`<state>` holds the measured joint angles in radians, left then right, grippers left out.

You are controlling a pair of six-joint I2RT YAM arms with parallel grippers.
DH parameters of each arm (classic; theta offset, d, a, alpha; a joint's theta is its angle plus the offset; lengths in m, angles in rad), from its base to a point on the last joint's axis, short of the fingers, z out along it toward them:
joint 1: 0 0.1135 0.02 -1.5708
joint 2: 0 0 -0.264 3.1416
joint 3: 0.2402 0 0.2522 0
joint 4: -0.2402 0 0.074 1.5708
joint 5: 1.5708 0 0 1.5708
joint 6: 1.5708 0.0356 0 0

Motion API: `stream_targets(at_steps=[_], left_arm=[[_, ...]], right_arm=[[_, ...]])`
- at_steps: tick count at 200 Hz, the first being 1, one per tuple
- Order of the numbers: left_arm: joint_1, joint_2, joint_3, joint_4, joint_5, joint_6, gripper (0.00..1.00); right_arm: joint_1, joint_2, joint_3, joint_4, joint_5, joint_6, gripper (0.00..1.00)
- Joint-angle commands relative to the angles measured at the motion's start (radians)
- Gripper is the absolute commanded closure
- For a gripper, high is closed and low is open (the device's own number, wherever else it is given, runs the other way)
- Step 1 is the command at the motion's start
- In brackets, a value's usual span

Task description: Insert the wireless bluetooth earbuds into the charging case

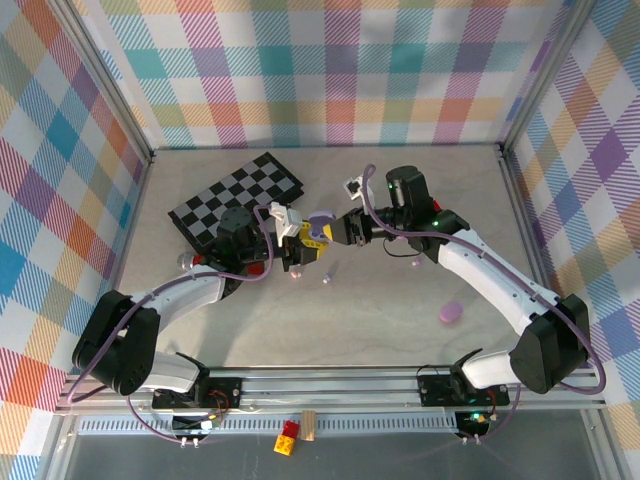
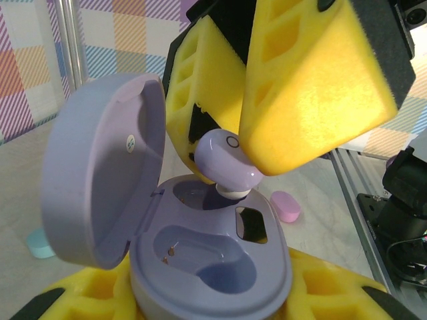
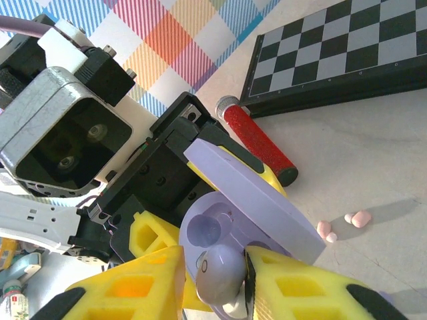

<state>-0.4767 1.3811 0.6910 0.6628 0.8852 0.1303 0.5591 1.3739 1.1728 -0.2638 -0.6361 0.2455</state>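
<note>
Earbud [image 2: 223,159] upright, tip down into case [image 2: 275,265]

Take the table's middle, seen from above, as your dial. The black-and-white checkered board [image 1: 237,197] lies at ten o'clock, and the red cylinder with a metal cap [image 3: 257,140] lies just beside one of its corners. Near the centre, your left gripper [image 2: 210,303] clamps the open lilac plastic charging case [image 2: 220,273], with the lid at the case's twelve o'clock. The lilac stemmed earbud [image 2: 223,160] stands at the case's three-o'clock socket, between the right gripper [image 3: 217,287]'s pads. A closed lilac oval case [image 1: 451,313] lies at four o'clock. Another lilac earbud [image 1: 328,274] lies just toward six.
</note>
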Motion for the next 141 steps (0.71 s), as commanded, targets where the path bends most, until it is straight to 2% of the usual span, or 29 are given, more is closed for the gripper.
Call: stream_targets(at_steps=[1,141], left_arm=[[-0.013,-0.004,0.041,0.070,0.067,-0.009,0.69],[-0.014,-0.010,0.041,0.073,0.069,-0.023,0.69]], right_arm=[[0.003,0.011,0.027,-0.028,0.035,-0.028,0.70],[0.002,-0.030,0.001,-0.002,0.099,-0.001,0.65]])
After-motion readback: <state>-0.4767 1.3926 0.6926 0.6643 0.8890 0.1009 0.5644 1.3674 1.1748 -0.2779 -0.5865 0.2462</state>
